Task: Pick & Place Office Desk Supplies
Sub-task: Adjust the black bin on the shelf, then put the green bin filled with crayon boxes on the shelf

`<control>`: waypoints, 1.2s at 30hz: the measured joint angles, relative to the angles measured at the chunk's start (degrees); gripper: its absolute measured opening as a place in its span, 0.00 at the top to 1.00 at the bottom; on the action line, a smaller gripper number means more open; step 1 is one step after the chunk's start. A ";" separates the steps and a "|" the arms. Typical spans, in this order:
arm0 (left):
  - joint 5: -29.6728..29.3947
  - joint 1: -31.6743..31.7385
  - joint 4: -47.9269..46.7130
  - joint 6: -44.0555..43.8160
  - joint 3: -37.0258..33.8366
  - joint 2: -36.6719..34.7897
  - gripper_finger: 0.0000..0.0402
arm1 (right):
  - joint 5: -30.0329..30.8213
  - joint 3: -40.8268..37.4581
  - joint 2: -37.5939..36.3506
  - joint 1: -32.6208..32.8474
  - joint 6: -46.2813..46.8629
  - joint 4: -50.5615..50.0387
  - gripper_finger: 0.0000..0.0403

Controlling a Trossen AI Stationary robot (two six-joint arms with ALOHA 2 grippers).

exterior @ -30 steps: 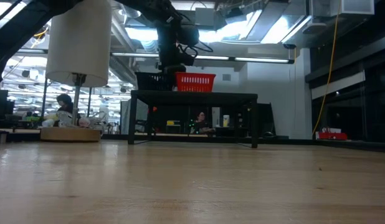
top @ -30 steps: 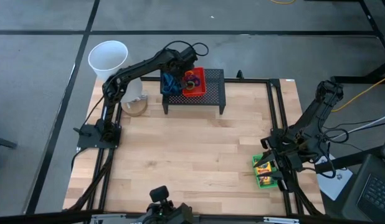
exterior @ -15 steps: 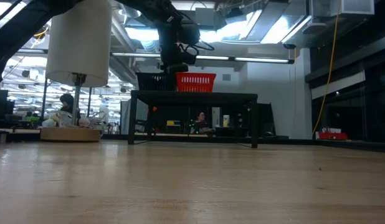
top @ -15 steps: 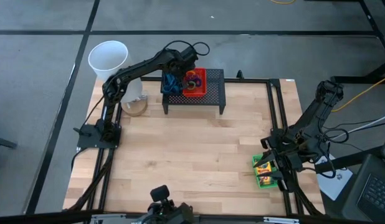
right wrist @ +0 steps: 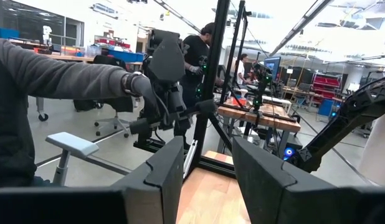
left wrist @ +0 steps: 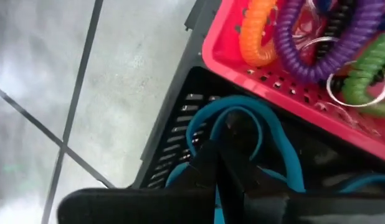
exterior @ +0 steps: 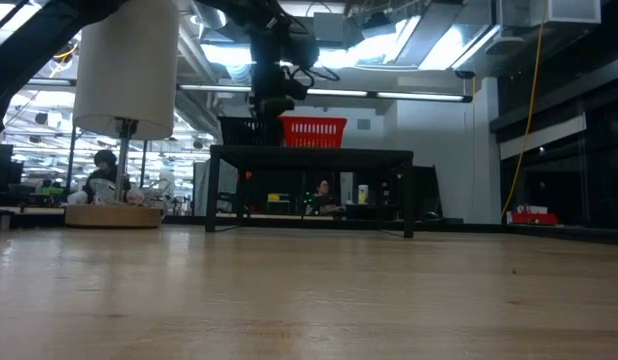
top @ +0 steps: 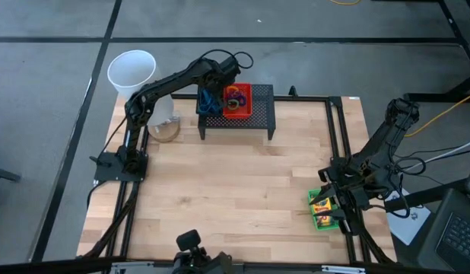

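On the black mesh stand [top: 236, 111] at the far side of the tabletop [top: 235, 198], the left gripper [top: 217, 85] hangs over the black basket [left wrist: 180, 134], its jaws clenched just above the blue loops of flat band lying inside, probably so they drop in sorted. Beside it the red basket [top: 238, 100] holds the orange loop [left wrist: 258, 31] and purple loop [left wrist: 323, 37]. The right gripper [right wrist: 208, 165] waits with jaws released near the crayon boxes [top: 323, 210].
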 joint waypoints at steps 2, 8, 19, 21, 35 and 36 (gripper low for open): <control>-0.34 -0.33 -0.74 -0.33 1.61 0.00 1.00 | -0.02 0.00 0.01 0.00 0.00 -0.01 0.66; 5.40 -1.42 -0.98 -1.81 7.18 -0.19 1.00 | -0.01 0.00 0.02 0.00 0.04 -0.04 0.66; 25.84 -8.62 8.74 -3.82 9.22 -9.07 1.00 | -0.02 0.00 0.02 0.02 0.03 -0.48 0.66; 26.68 -11.79 8.61 -3.51 9.20 -10.92 0.99 | -0.02 0.00 -0.01 0.00 -0.02 -0.43 0.66; 6.80 -44.07 10.63 -5.93 9.09 -17.62 0.99 | -0.04 0.00 0.02 0.00 7.57 0.20 0.66; 5.65 -46.04 11.21 -6.60 9.10 -17.73 0.99 | -0.01 0.00 0.00 -0.04 7.58 0.23 0.66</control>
